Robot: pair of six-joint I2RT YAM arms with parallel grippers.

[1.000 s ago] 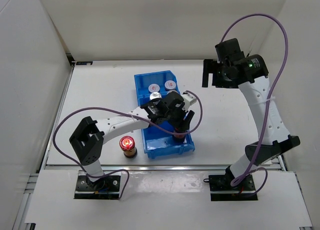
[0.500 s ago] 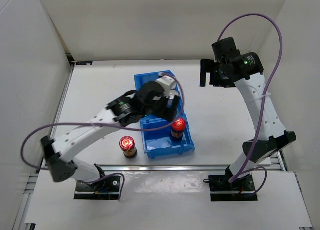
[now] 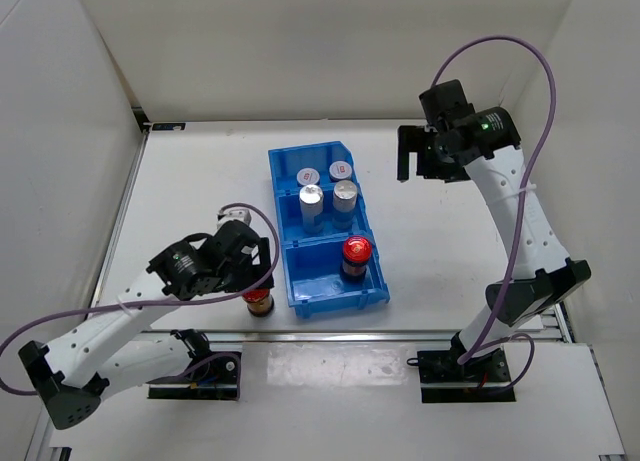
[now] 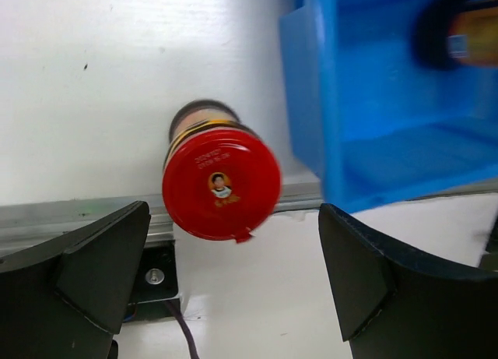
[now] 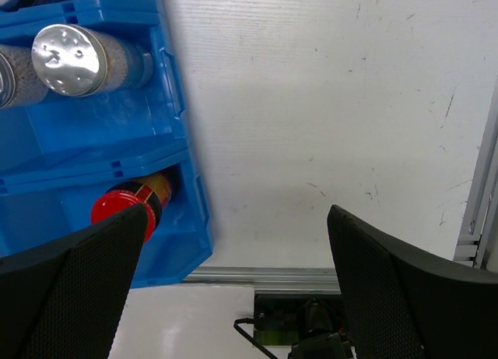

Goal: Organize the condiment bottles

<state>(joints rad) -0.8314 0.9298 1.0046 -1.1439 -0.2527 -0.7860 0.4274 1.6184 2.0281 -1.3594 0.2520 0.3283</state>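
Note:
A dark bottle with a red cap (image 3: 259, 302) stands on the table just left of the blue bin (image 3: 330, 294). My left gripper (image 3: 256, 277) is open right above it. In the left wrist view the cap (image 4: 222, 184) sits between the spread fingers of the left gripper (image 4: 232, 223), untouched. The second red-capped bottle (image 3: 355, 251) stands in the bin's near compartment. Two silver-capped bottles (image 3: 328, 194) fill the middle compartment, and two white bottles (image 3: 324, 171) the far one. My right gripper (image 3: 418, 157) is open and empty, high above the table to the right of the bin.
The bin's left wall (image 4: 307, 94) is close beside the bottle on the table. The table's metal front rail (image 4: 85, 219) runs just in front of that bottle. White walls enclose the table. The right wrist view shows the bin's right wall (image 5: 175, 133) and bare table (image 5: 327, 125).
My left arm has left the red-capped bottle in the near compartment, pulled back out of the bin and swung left over the bottle on the table. The right arm barely shifted.

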